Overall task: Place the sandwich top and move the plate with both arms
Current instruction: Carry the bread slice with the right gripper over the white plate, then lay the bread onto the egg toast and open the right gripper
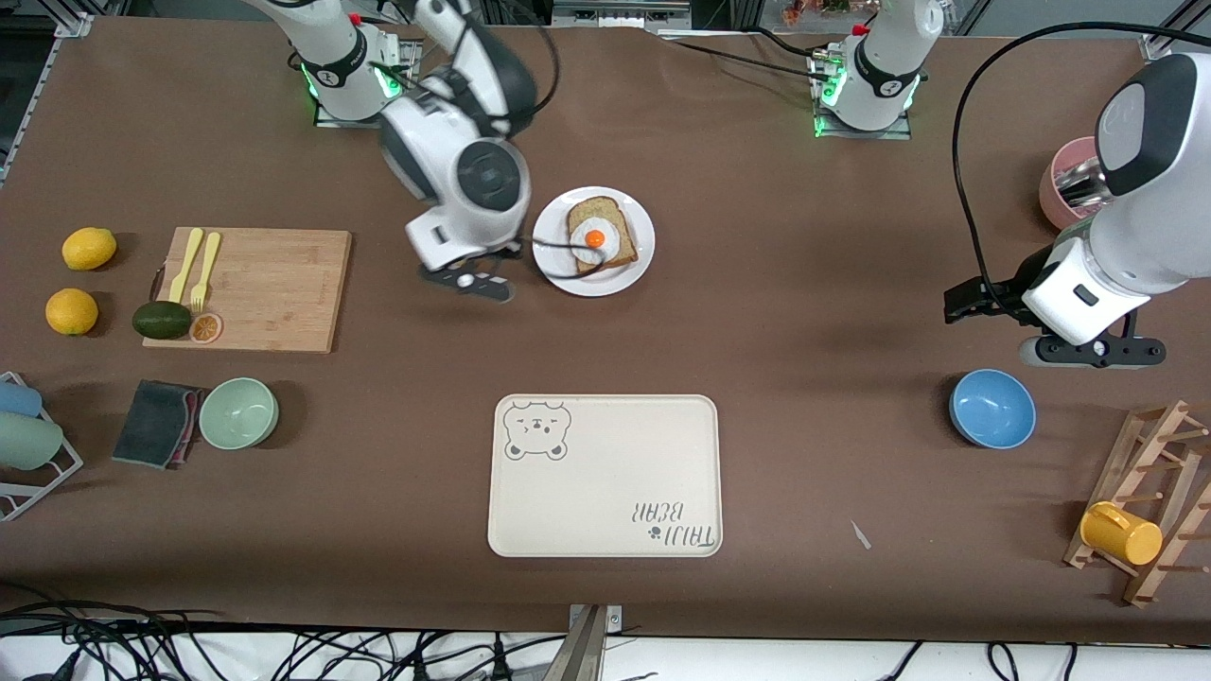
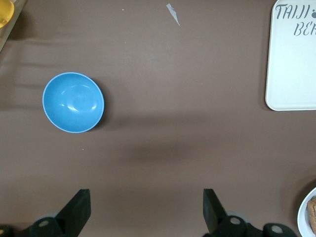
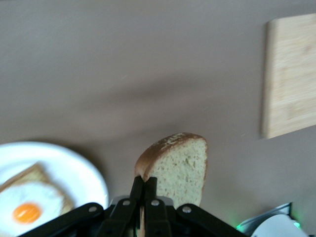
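Brown matte tabletop (image 1: pixel 804 312), cables along near edge. Cream tray (image 1: pixel 605 478) nearest, bear drawing, lettering "TAIJI BEAR" (upside down in front view). Farther: plate (image 1: pixel 558 270) with egg-topped slice (image 1: pixel 600 236). Right gripper (image 3: pixel 143 183) pressed together, pinching sandwich top (image 3: pixel 180 165), over bare tabletop beside plate. Left gripper (image 2: pixel 145 210) spread, empty, waits above tabletop near blue bowl (image 1: pixel 991 409).

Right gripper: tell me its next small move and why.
Probably carry the bread slice sideways until it sits over the egg-topped slice on the white plate, then lower it. The right gripper is shut on the slice's edge, holding it up over bare table beside the plate, not yet above the egg. The left gripper waits open near the blue bowl.
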